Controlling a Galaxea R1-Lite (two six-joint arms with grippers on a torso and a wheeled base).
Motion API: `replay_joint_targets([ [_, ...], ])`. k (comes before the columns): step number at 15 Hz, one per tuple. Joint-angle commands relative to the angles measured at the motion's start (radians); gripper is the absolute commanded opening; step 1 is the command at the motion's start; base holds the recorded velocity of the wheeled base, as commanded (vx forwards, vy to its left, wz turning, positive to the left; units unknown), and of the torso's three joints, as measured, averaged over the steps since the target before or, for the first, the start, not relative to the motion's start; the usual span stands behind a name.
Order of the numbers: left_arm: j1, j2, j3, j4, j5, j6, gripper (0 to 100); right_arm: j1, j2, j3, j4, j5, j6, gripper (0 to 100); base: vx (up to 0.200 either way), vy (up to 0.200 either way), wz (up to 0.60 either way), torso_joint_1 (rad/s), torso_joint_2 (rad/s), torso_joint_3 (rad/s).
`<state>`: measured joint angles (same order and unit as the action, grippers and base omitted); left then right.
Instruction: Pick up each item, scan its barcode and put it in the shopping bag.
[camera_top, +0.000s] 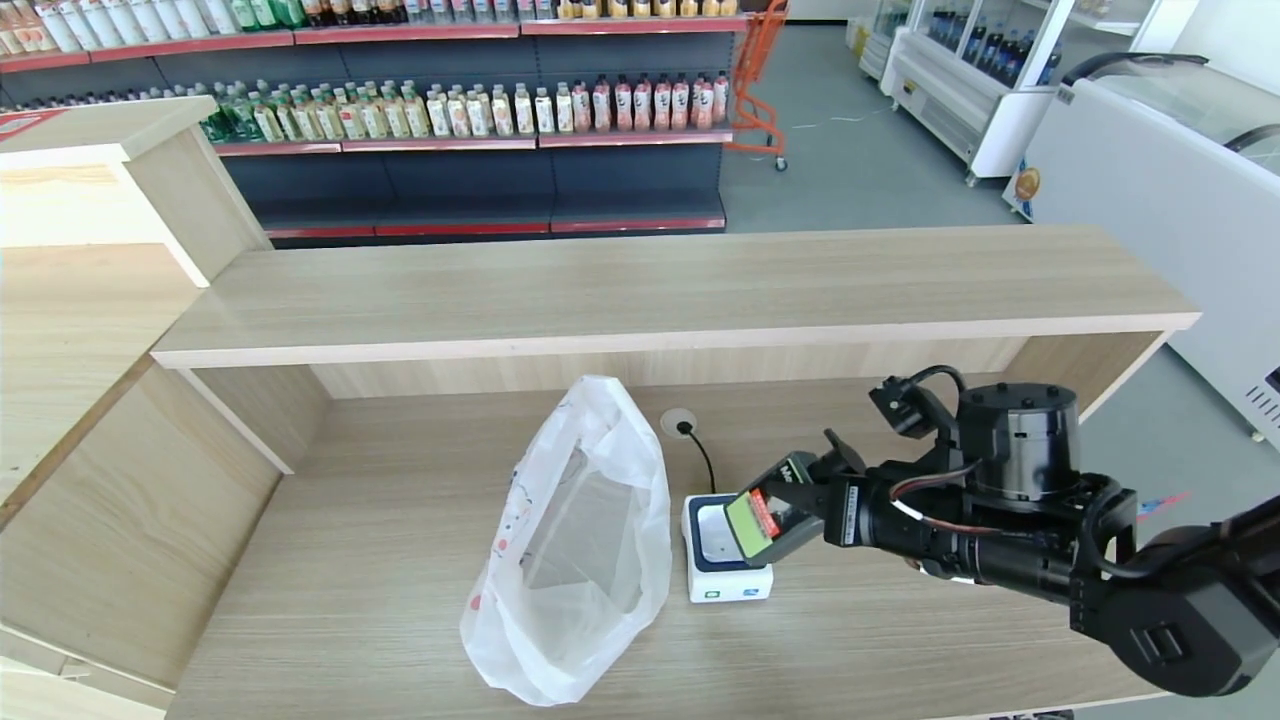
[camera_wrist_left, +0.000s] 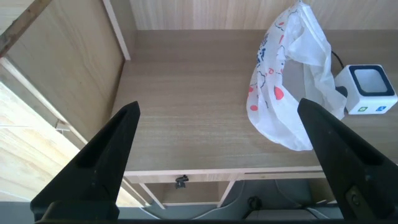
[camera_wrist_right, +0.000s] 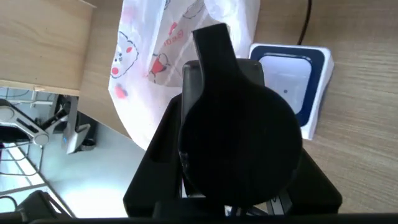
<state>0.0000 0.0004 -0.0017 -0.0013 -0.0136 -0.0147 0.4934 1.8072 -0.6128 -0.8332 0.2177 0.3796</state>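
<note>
The right gripper (camera_top: 768, 520), clamped on a small green-and-red packet (camera_top: 745, 524), holds it tilted just above the barcode scanner (camera_top: 728, 585) mid-worktop (camera_top: 380, 560), presumably for reading. The shopping bag (camera_top: 580, 540) stands open beside the scanner, ready. The left gripper (camera_wrist_left: 217, 149) hangs spread apart above the near edge.

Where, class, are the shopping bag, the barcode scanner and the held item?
shopping bag (camera_top: 578, 548), head view, middle of its translucent side.
barcode scanner (camera_top: 730, 584), head view, white front wall.
held item (camera_top: 743, 524), head view, its green face.
</note>
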Motion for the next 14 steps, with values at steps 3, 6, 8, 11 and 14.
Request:
replay_joint_targets([
  [3, 0.000, 0.000, 0.000, 0.000, 0.000, -0.001, 100, 0.060, 0.178, -0.055, -0.001, -0.015, -0.031, 0, 0.000, 0.000, 0.00, 0.000, 0.00, 0.000],
  [6, 0.000, 0.000, 0.000, 0.000, 0.000, -0.001, 100, 0.100, 0.380, -0.177, -0.089, -0.075, -0.087, 0, 0.000, 0.000, 0.00, 0.000, 0.00, 0.000],
  [8, 0.000, 0.000, 0.000, 0.000, 0.000, -0.001, 100, 0.139, 0.448, -0.278, -0.103, -0.095, -0.097, 0, 0.000, 0.000, 0.00, 0.000, 0.00, 0.000],
  [11, 0.000, 0.000, 0.000, 0.000, 0.000, -0.001, 100, 0.178, 0.524, -0.426, -0.099, -0.100, -0.142, 0, 0.000, 0.000, 0.00, 0.000, 0.00, 0.000],
  [14, 0.000, 0.000, 0.000, 0.000, 0.000, -0.001, 100, 0.186, 0.609, -0.501, -0.096, -0.093, -0.303, 0, 0.000, 0.000, 0.00, 0.000, 0.00, 0.000],
])
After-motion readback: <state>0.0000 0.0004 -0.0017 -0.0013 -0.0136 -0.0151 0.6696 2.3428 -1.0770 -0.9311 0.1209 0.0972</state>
